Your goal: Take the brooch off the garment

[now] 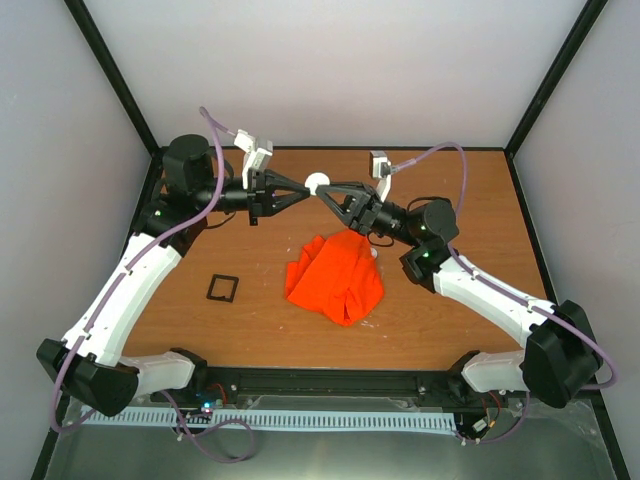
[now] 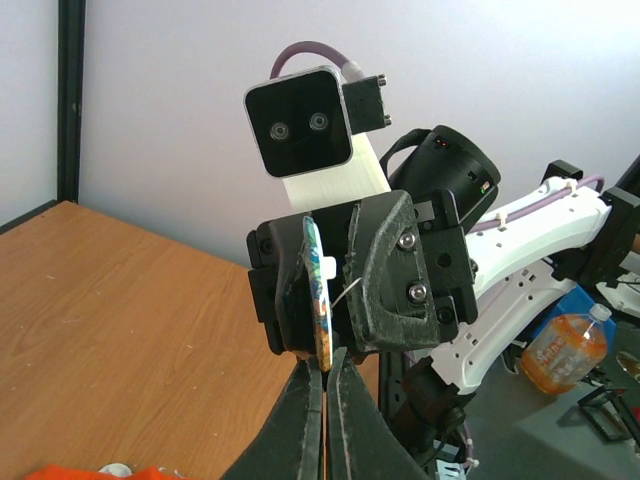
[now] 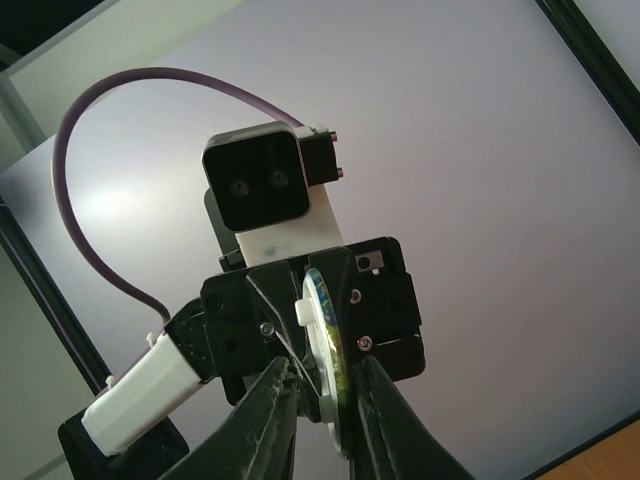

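Note:
The brooch (image 1: 317, 183), a round white disc with a coloured face, is held in the air above the back of the table, between both grippers. My left gripper (image 1: 306, 188) is shut on the brooch's lower edge (image 2: 318, 300), its fingertips (image 2: 312, 372) pinched together. My right gripper (image 1: 326, 190) faces it, and its fingers (image 3: 372, 375) are still part open on either side of the brooch (image 3: 330, 345), over its face and its pin. The orange garment (image 1: 335, 278) lies crumpled on the table below, apart from the brooch. A strip of the garment shows in the left wrist view (image 2: 100, 472).
A small black square frame (image 1: 222, 288) lies on the wooden table (image 1: 470, 200), left of the garment. A small white scrap (image 1: 373, 253) sits at the garment's upper right edge. White walls with black posts enclose the table.

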Controlling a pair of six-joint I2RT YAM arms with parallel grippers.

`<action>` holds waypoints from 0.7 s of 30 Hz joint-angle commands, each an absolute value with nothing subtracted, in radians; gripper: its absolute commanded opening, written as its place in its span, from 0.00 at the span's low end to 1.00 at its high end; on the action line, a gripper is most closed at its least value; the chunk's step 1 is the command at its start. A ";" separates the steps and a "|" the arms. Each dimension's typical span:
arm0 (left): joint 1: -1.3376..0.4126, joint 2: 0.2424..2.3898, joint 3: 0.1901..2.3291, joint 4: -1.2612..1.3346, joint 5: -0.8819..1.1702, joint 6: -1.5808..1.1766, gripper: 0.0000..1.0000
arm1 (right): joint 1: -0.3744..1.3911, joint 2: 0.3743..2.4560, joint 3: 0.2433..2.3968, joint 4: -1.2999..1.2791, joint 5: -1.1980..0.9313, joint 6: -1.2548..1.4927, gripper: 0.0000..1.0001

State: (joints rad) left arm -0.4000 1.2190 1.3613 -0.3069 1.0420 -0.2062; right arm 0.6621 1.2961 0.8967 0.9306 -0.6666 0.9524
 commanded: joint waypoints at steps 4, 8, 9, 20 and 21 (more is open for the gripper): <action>-0.396 1.201 1.367 -0.310 0.992 -0.164 0.01 | 0.683 1.296 0.930 0.927 -0.671 0.920 0.12; -0.396 1.195 1.363 -0.314 0.990 -0.146 0.01 | 0.683 1.297 0.927 0.936 -0.659 0.929 0.10; -0.396 1.194 1.361 -0.314 0.988 -0.141 0.01 | 0.683 1.299 0.926 0.947 -0.659 0.937 0.10; -0.396 1.189 1.350 -0.321 0.985 -0.118 0.01 | 0.683 1.309 0.908 1.019 -0.657 0.984 0.16; -0.396 1.189 1.350 -0.322 0.985 -0.117 0.01 | 0.683 1.312 0.908 1.028 -0.657 0.988 0.16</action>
State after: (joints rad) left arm -0.4000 1.2053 1.3533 -0.3130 1.0092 -0.1459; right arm 0.6712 1.3090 0.8967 0.9478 -0.6472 0.9699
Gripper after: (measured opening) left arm 0.026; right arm 0.165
